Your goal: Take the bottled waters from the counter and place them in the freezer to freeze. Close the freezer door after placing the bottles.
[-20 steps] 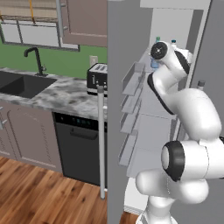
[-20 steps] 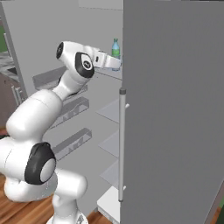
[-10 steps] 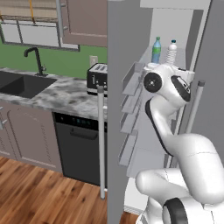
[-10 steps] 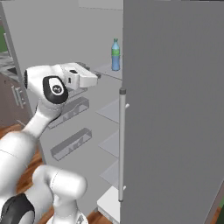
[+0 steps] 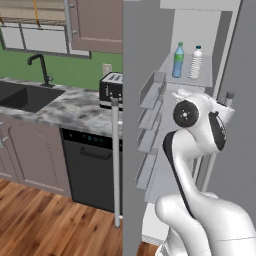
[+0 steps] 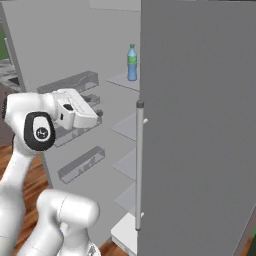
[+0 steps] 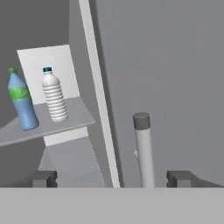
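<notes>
Even, flat rendered light, soft shadows, no glare, slightly coarse detail.

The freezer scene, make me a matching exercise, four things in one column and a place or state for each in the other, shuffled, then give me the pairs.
Things
1. blue bottle
2. whitish bottle
3. toaster
4. freezer door

Places or states
A. on the counter, left of the fridge
B. standing open
C. on the upper freezer shelf, nearer the door bins
D. on the same shelf, on the side of the closed right door

Pairs: 1-C, 2-D, 3-A, 4-B
</notes>
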